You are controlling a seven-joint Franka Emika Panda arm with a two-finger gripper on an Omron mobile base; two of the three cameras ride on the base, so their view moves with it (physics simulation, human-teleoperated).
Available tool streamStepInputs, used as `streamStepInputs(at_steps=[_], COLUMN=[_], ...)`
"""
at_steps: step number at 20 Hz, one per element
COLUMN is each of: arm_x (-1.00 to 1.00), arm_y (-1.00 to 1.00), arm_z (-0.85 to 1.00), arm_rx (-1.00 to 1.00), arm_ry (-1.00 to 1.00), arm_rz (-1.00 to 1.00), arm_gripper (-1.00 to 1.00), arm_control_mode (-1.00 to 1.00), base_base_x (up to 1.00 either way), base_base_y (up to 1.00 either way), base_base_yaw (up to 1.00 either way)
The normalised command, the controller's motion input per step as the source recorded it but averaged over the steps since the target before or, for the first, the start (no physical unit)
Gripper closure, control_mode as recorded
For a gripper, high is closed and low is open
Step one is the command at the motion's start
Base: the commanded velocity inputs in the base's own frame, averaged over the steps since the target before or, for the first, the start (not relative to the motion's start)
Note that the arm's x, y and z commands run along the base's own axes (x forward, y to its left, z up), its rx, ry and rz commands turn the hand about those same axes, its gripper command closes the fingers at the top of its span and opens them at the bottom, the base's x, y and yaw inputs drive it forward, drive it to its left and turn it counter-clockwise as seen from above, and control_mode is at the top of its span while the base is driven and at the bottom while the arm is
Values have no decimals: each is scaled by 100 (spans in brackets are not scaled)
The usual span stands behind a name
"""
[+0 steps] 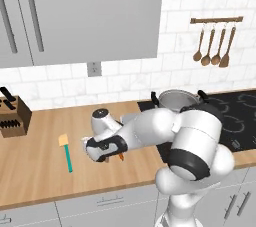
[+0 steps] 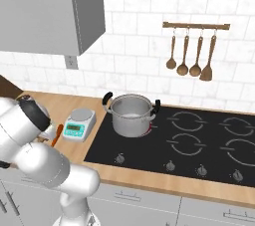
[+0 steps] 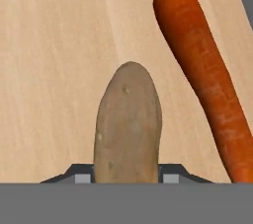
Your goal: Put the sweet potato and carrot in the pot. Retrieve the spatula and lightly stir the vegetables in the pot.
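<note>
The hand is down low over the wooden bench, and in the hand view its two dark fingertips sit tight against either flank of the sweet potato, which runs lengthwise away from the camera; the jaws look drawn in around the tuber, pinching it across its narrow width, though whether the grip is fully firm I cannot tell. Taking it across the short axis makes sense, since the stubby tuber is too thick to span any other way. The carrot lies just beside it on the bench, apart from it and angled slightly, so it stays clear of the fingers and can be fetched on a separate trip. From the left base view the arm is folded forward and down, the hand hovering near the bench's front edge with a sliver of orange beneath it. The spatula rests flat on the bench to the left, well apart, its teal handle pointing toward the front edge, untouched for the later stirring. The pot stands open on the rear left burner of the stove, beside the kitchen scale, ready to receive both vegetables; nothing seems to be in it yet.
</note>
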Motion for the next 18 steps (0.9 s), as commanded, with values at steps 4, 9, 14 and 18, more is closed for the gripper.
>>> streamStepInputs(at_steps=[4, 9, 14, 18], arm_x=[-50, -66, -22, 0], arm_y=[0, -30, -81, -100], arm_z=[41, 98, 100, 100], arm_rx=[0, 10, 15, 9], arm_ry=[-17, -16, -3, 0], arm_rz=[0, -3, -14, -19], arm_gripper=[100, 100, 100, 100], arm_control_mode=[-100, -100, -100, -100], base_base_x=[0, 0, 0, 0], base_base_y=[0, 0, 0, 0], base_base_yaw=[0, 0, 0, 0])
